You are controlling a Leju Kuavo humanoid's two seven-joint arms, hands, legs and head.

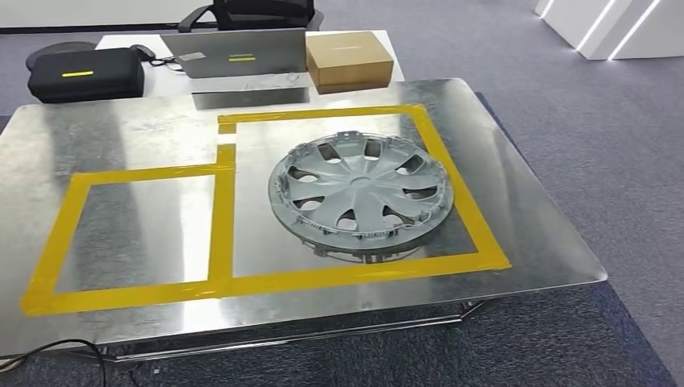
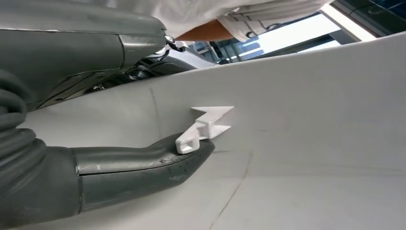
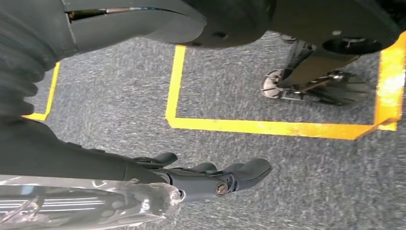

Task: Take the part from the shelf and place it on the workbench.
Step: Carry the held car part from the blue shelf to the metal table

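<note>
A large white moulded part (image 2: pixel 297 143) with a small white clip (image 2: pixel 203 127) lies in my left hand (image 2: pixel 119 115), its wall between the thick grey thumb (image 2: pixel 143 167) and the fingers (image 2: pixel 86 43). My right hand (image 3: pixel 201 177) hangs over the carpet, its dark fingers (image 3: pixel 239 172) empty. Ahead is the steel workbench (image 1: pixel 121 129), marked with two yellow tape rectangles. A grey wheel cover (image 1: pixel 360 193) lies flat in the right one. The left rectangle (image 1: pixel 133 234) holds bare metal.
Behind the bench stand a cardboard box (image 1: pixel 348 58), a laptop (image 1: pixel 234 52) and a black case (image 1: pixel 85 74). A cable (image 1: pixel 56 348) trails by the bench's near left corner. A caster leg (image 3: pixel 306 81) and yellow floor tape (image 3: pixel 258 127) lie under my right hand. A person's sleeve (image 2: pixel 258 17) is close.
</note>
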